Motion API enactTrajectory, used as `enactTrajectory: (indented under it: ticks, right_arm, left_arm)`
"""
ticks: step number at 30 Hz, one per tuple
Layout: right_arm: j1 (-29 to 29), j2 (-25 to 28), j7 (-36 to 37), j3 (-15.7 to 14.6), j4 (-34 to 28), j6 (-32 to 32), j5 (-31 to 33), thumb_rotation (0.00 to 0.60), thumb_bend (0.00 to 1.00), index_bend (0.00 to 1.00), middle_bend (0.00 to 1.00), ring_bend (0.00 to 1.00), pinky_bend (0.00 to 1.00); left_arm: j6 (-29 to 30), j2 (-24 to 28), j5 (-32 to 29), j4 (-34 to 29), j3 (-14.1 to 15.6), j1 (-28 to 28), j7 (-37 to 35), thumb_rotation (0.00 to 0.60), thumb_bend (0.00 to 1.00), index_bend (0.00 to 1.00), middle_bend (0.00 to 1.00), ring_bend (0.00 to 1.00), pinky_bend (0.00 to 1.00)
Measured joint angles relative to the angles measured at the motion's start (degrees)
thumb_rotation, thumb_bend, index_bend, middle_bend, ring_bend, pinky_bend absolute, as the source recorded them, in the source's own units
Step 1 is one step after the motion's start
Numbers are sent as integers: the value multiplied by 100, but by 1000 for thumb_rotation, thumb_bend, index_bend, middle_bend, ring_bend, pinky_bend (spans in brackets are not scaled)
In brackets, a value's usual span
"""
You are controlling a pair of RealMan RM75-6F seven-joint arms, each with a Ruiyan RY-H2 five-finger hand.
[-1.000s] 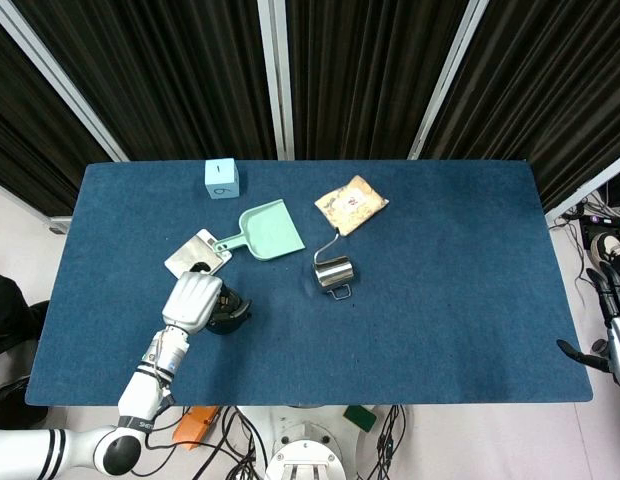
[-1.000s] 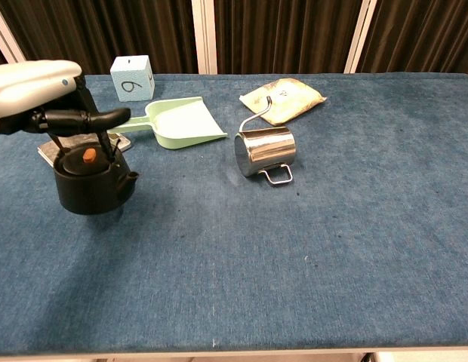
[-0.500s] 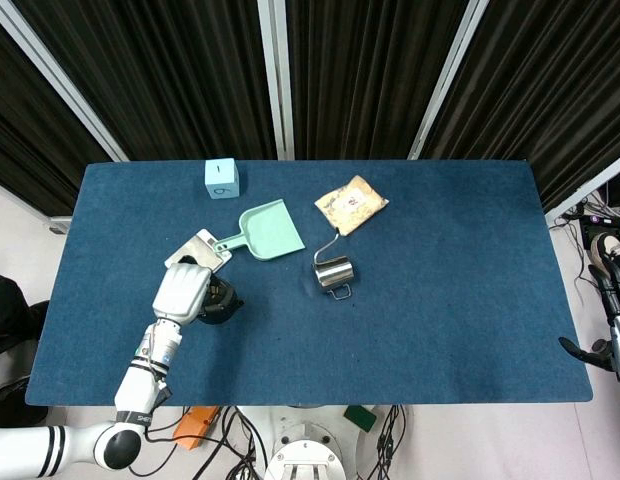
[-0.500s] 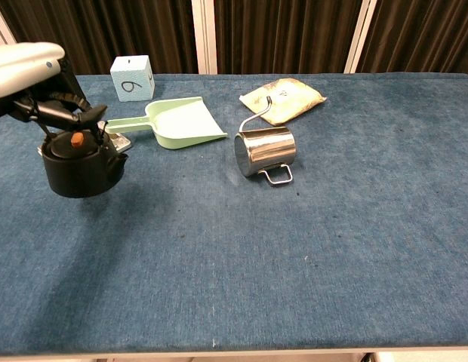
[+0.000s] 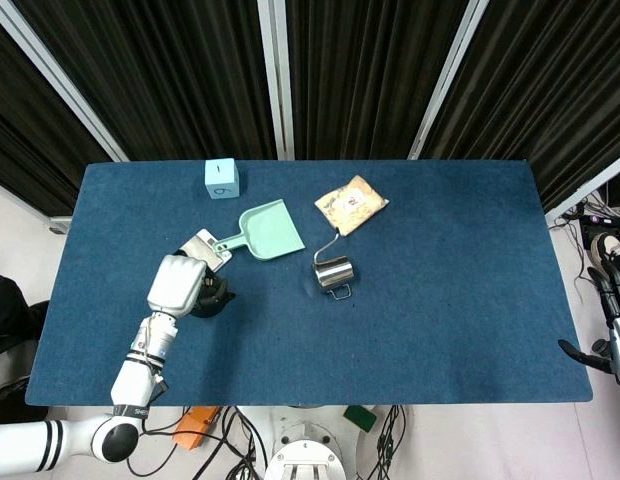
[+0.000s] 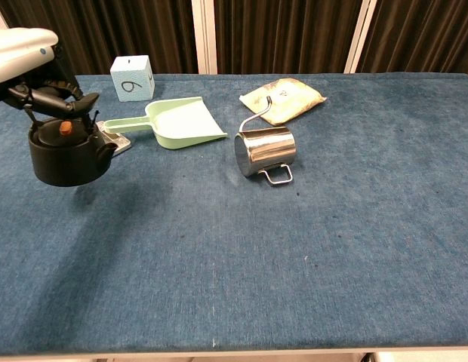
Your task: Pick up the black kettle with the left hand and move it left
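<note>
The black kettle point(image 6: 64, 154) with an orange lid knob hangs just above the blue table, at the left of the chest view. My left hand point(image 6: 26, 64) grips its black handle from above. In the head view the left hand point(image 5: 177, 284) covers most of the kettle point(image 5: 212, 300), which shows only as a dark edge beside it. My right hand point(image 5: 615, 335) is off the table at the far right edge of the head view; its finger state is unclear.
A green dustpan point(image 6: 177, 122), a silver flat box point(image 5: 200, 250) and a light blue cube point(image 6: 132, 78) lie behind the kettle. A steel cup point(image 6: 266, 152) and a tan packet point(image 6: 283, 98) sit mid-table. The table's left edge point(image 5: 62, 290) is close.
My left hand has carried the kettle leftward and slightly away from the front edge, lifted off the cloth. The right hand has not moved.
</note>
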Motion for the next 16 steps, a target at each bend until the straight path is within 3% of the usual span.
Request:
enactTrajectory:
  ticks: [3,16]
  right_arm:
    - [-5,1,-5,1,-6,-4,17,600,81,0,19,0,0]
    - [27,-8,-24,18,-5,-95,81,600,81,0,19,0,0]
  left_arm:
    - [-11,47,76,121,83,6,-49,400,466,1000,1000,1000,461]
    - [45,-155,65,343,-44,-52,98,398,466,1000,1000,1000,468]
